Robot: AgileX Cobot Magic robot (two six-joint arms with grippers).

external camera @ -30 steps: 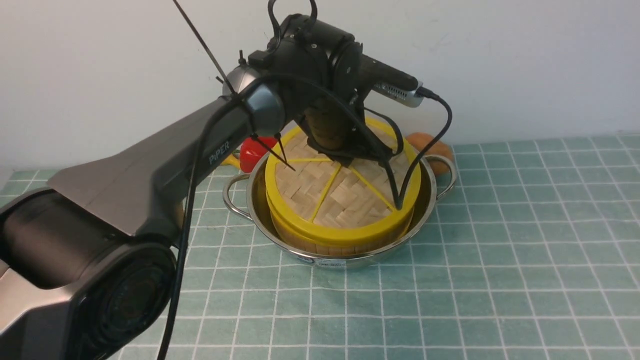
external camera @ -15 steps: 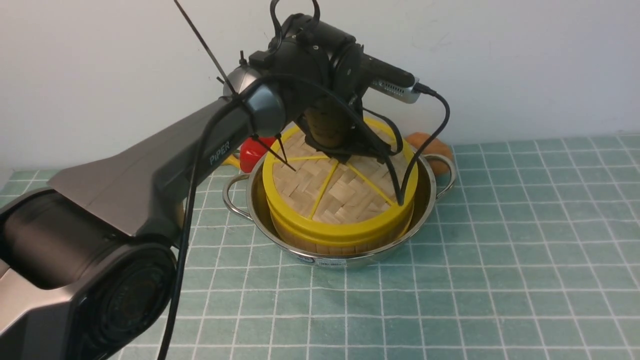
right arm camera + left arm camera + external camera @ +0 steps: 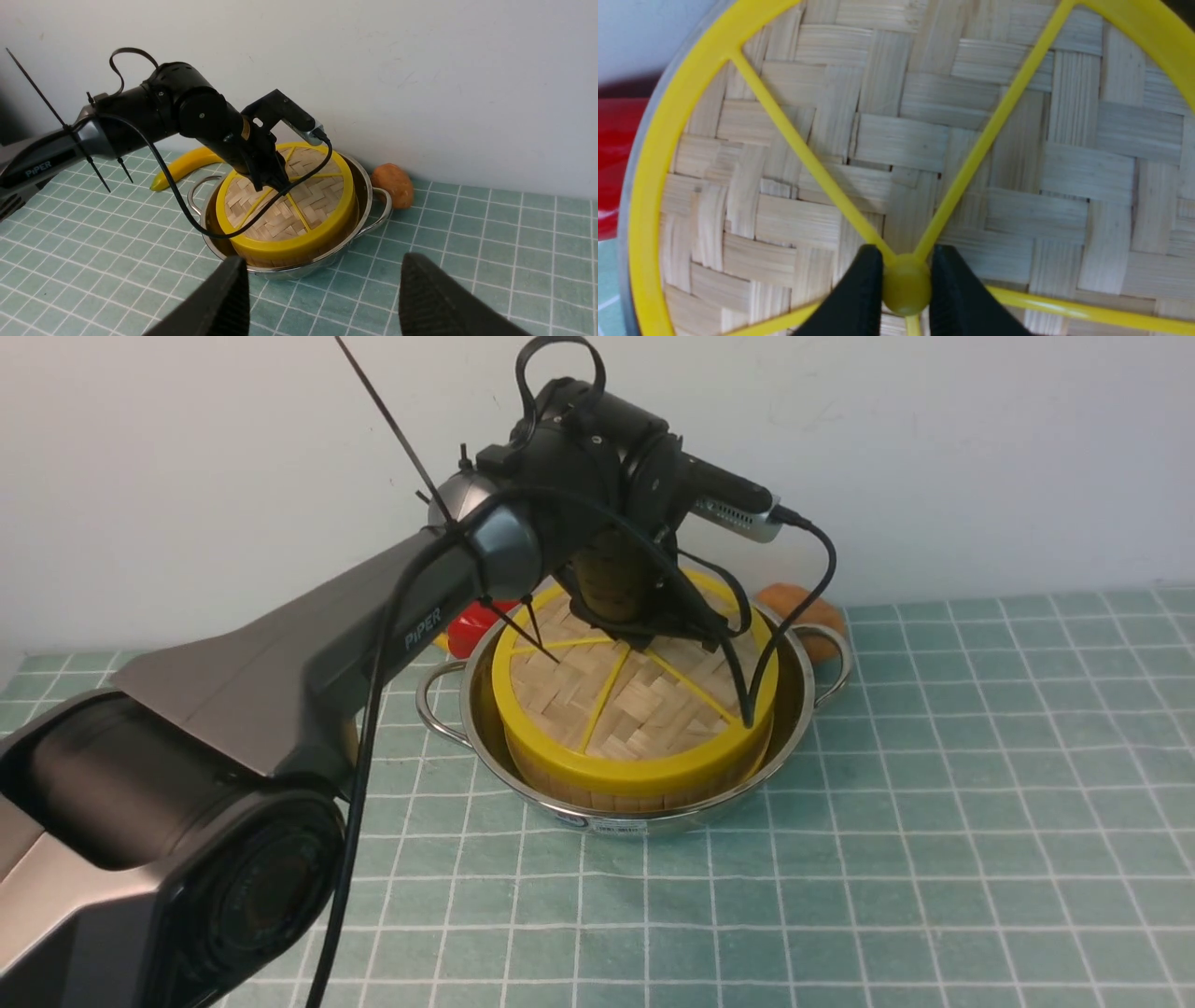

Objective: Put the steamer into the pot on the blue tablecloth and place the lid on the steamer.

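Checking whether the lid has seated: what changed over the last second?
The left end effector, clamped on the lid at its centre, shifted slightly; the lid's far edge dropped, so it sits more level on the steamer. Grip, steamer and pot stayed as they were.

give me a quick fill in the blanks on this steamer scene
1. The left gripper is shut on the centre of the ____.
2. The slatted bamboo ____ sits inside the pot.
3. The right gripper is ____ and holds nothing.
4. The long yellow fruit left of the pot is a ____.
Missing: lid; steamer; open; banana.
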